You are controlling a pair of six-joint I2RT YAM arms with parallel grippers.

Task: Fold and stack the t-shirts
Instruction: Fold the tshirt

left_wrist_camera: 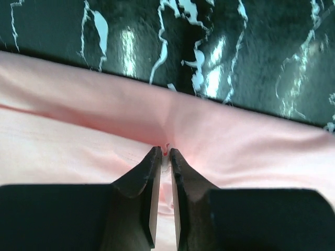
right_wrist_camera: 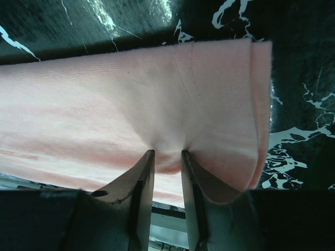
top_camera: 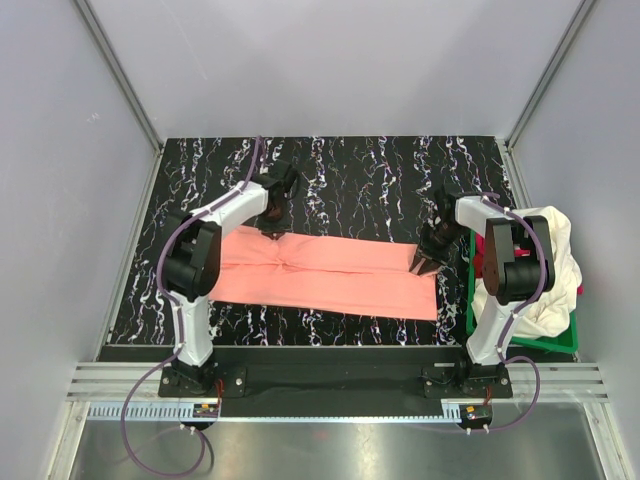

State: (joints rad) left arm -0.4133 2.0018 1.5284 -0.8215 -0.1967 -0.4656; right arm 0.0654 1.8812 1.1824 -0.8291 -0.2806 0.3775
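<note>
The pink shirt (top_camera: 330, 275), folded into a long strip, lies stretched between the pincers, the left pincer (top_camera: 272, 228) pinching its far edge and the right pincer (top_camera: 422, 262) part open at its end; crosswise folds and stacking remain, with more shirts (top_camera: 555, 262) heaped beside the right pincer.

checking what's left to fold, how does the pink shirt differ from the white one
The pink shirt lies in a long strip on the table; the white shirt is heaped in the green basket. Only the left gripper pinches the pink shirt; neither gripper holds the white shirt. Both are cloth.
</note>
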